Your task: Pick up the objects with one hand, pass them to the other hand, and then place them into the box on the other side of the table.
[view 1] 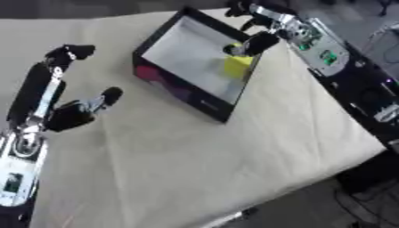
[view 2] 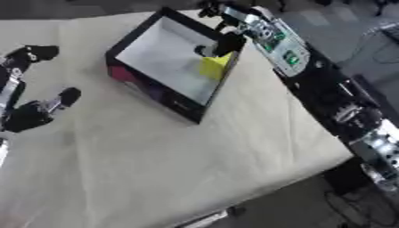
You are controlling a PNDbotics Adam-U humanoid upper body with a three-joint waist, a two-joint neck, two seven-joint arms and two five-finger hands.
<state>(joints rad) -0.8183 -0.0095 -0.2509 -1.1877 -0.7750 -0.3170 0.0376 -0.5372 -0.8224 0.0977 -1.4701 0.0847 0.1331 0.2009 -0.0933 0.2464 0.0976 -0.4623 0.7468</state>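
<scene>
Table: cream cloth (view 1: pixel 202 156), wide bare stretch toward the near edge.
Box (view 1: pixel 168 33): black-walled, near the far edge.
Yellow block (view 1: pixel 238 66): inside box, right hand (view 1: pixel 257 42) fingers open above it.
Left hand (view 1: pixel 74 111): fingers released, left side.

Left hand (view 1: pixel 71 113) low at the left edge, palm up, fingers (view 1: pixel 71 52) spread and relaxed, holding nothing. Right arm stretched in from upper right, right hand (view 1: pixel 257 43) angled downward, fingers open.
</scene>
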